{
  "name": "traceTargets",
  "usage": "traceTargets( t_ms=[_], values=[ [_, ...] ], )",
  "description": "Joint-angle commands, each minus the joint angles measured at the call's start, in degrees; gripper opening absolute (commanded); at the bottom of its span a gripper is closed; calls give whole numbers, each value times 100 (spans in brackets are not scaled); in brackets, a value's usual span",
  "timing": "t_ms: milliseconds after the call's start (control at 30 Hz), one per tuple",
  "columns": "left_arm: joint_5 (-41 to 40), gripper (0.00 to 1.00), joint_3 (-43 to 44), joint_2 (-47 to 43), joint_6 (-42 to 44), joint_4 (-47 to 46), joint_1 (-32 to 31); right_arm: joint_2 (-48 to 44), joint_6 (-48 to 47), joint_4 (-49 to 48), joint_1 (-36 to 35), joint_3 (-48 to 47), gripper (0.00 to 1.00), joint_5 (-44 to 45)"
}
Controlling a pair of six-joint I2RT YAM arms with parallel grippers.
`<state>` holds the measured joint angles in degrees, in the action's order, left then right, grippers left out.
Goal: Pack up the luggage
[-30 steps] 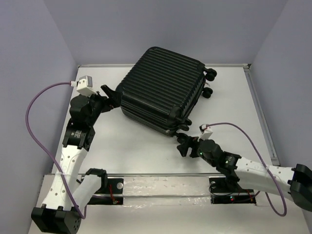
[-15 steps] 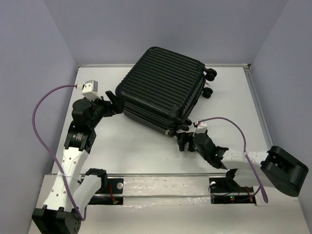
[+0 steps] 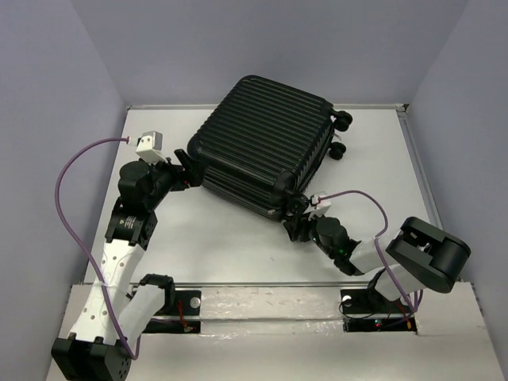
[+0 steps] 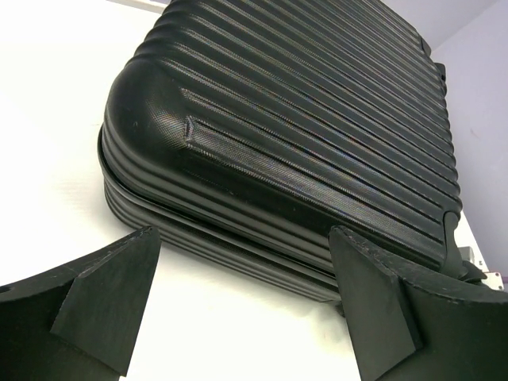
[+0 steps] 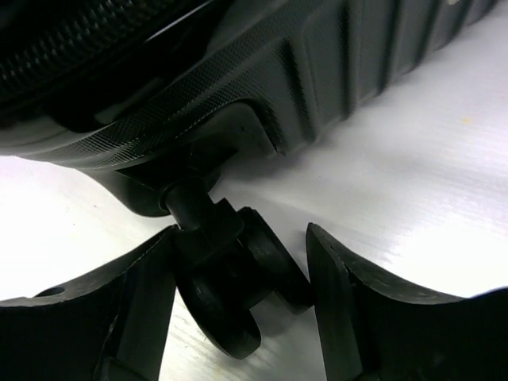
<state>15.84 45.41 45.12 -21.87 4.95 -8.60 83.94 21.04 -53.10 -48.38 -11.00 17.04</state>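
The luggage is a large black ribbed suitcase, closed, lying flat at the back middle of the white table. My left gripper is open just off the suitcase's left corner. In the left wrist view the corner and shell seam lie just beyond the open gripper, not touching it. My right gripper is closed on a wheel at the suitcase's near corner. In the right wrist view a small black caster wheel sits inside the gripper, against both fingers.
Two more wheels stick out at the suitcase's far right corner. A low rim runs along the table's right side, and purple walls close the back and sides. Purple cables loop from both wrists.
My right gripper has moved toward the back and slightly left, so the near caster wheel now sits between its fingers, and its arm has folded in. My left gripper has edged closer to the left corner.
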Motion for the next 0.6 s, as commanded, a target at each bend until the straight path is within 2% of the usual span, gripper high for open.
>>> traceTargets(
  t_ms=[0,33,67,133,167,233,300,400,433,533,567],
  values=[
    [25,99,-23,-65,104,-275,-19,-193,759,-790,22,335,36,-849],
    [34,99,-32,-56,95,-293,-19,-316,1179,-555,22,345,26,-938],
    [68,99,-41,-56,78,-302,-19,-395,1349,-369,22,336,24,-1261],
    [69,99,-49,-56,69,-302,-19,-553,1848,87,22,153,22,-1606],
    [69,99,-50,-56,77,-302,-19,-728,2069,786,22,64,20,-1651],
    [86,99,-58,-47,69,-310,-19,-896,2711,1448,22,-86,18,-1651],
    [121,99,-58,-30,51,-328,-19,-933,3254,2450,101,-366,20,-1965],
    [157,99,-50,-21,51,-328,-19,-670,3660,2858,223,-560,37,-2492],
    [148,99,-41,-21,51,-328,-19,-599,3845,2893,224,-569,48,-2556],
    [130,99,-67,-74,60,-328,-19,-659,3943,3138,224,-578,80,-2154],
    [96,99,-67,-91,77,-319,-19,-755,3917,3418,224,-578,83,-1987]
  ],
)
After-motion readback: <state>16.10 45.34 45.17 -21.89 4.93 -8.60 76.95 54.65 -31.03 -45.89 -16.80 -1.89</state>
